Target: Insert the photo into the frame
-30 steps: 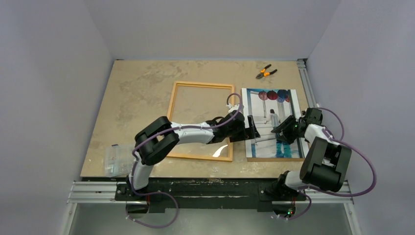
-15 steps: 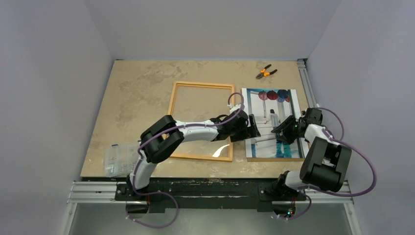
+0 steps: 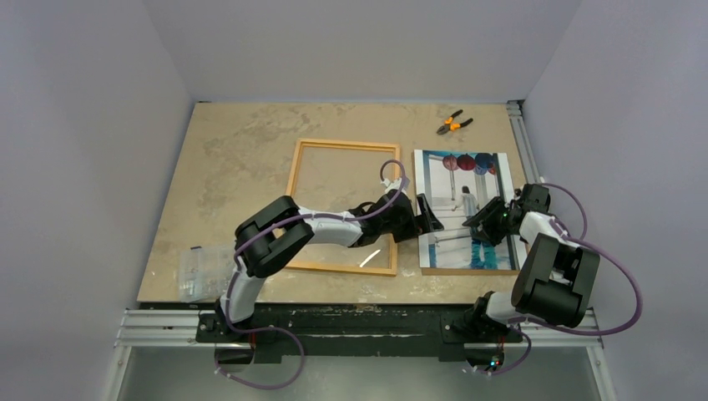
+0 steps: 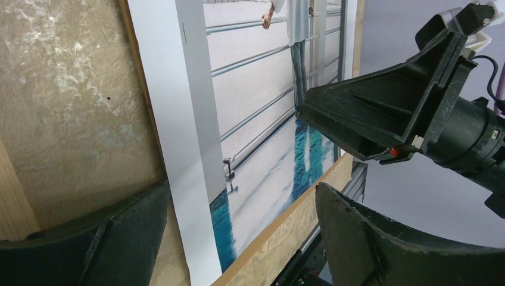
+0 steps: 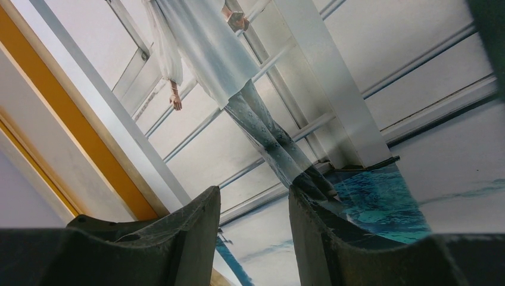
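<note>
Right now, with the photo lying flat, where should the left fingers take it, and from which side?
Take the photo by its left long edge, coming in low from the frame side. It is a thin sheet lying flat on the backing board, so there is nothing to pinch from above. One finger probably has to slide under that edge. The left gripper stands open right beside it.

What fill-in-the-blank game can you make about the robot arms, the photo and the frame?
1. Seen from above, the photo lies to the ___ of the frame, not inside it.
2. The left arm holds its jaws ___ at the photo's left edge.
3. The pliers at the far side of the table have ___ handles, like the frame's border.

Missing words: right, open, orange.
</note>
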Robot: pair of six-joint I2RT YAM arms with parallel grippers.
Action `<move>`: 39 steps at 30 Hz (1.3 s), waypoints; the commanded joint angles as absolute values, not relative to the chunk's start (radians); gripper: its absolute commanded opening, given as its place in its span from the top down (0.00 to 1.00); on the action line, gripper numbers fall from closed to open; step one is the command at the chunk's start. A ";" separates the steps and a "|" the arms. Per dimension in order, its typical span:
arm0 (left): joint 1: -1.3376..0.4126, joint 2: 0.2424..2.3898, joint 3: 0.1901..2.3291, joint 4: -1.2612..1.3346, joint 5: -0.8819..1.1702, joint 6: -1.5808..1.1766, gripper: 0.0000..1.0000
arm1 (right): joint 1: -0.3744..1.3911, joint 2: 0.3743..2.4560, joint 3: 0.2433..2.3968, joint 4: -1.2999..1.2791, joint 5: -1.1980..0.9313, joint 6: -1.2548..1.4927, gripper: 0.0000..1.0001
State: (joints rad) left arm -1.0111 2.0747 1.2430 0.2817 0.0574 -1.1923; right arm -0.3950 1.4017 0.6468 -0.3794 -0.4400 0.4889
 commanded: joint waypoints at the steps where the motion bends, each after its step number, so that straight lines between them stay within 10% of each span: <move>1: -1.012 2.015 1.195 0.412 0.055 -1.179 0.12 | -0.395 1.428 0.617 -0.423 -0.406 0.456 0.54; 39: -1.034 2.097 1.316 0.287 0.087 -1.190 0.36 | -0.395 1.440 0.623 -0.423 -0.423 0.449 0.54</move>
